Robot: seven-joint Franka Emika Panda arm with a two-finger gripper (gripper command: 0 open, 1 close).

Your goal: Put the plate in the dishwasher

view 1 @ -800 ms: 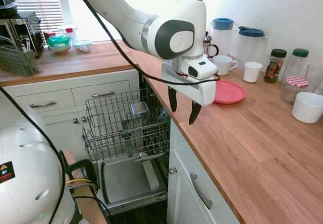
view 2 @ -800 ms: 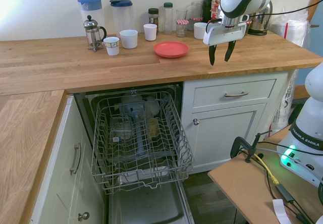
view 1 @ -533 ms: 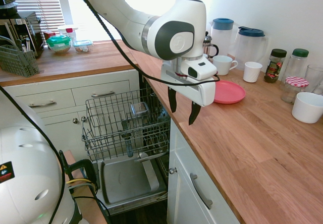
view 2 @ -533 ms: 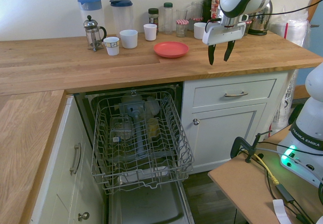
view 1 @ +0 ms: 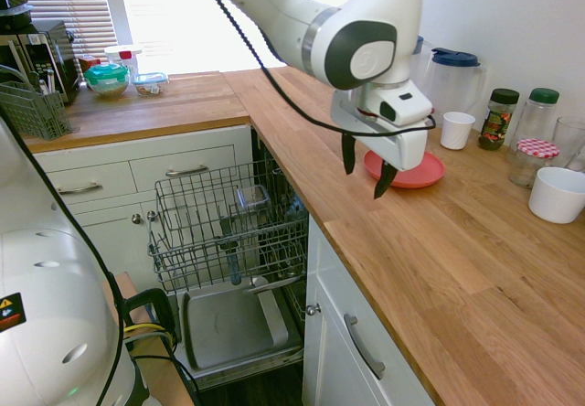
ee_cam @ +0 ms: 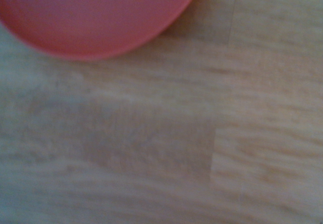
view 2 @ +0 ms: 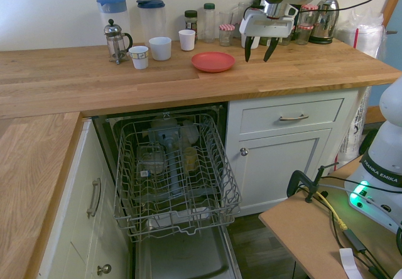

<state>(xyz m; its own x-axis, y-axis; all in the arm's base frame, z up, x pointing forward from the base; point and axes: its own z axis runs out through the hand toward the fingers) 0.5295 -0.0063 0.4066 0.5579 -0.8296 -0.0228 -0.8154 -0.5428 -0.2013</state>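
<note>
One gripper (view 2: 259, 48), fingers spread wide, nothing held, pointing steeply down above the worktop (view 2: 157, 81). Left to right in the second exterior view: two jugs (view 2: 112, 10) and a cafetiere (view 2: 116, 41) at the wall, three white mugs (view 2: 161, 48), then the plate (view 2: 213, 61) flat on the wood, then the gripper at about 2 o'clock of the plate, near it but clear of it, kettle (view 2: 324, 26) beyond at 3 o'clock. Plate untouched. Below the worktop, at 7 o'clock of the plate, the dishwasher (view 2: 173, 172) stands open, wire rack (view 2: 220, 166) pulled out, door down. White drawers (view 2: 292, 117) right of it. Wrist view, blurred: plate rim (ee_cam: 91, 17) and bare wood. First exterior view: gripper (view 1: 364, 172) overlaps the plate's (view 1: 422, 172) near edge; white bowl (view 1: 557, 194) at 3 o'clock of the plate.
</note>
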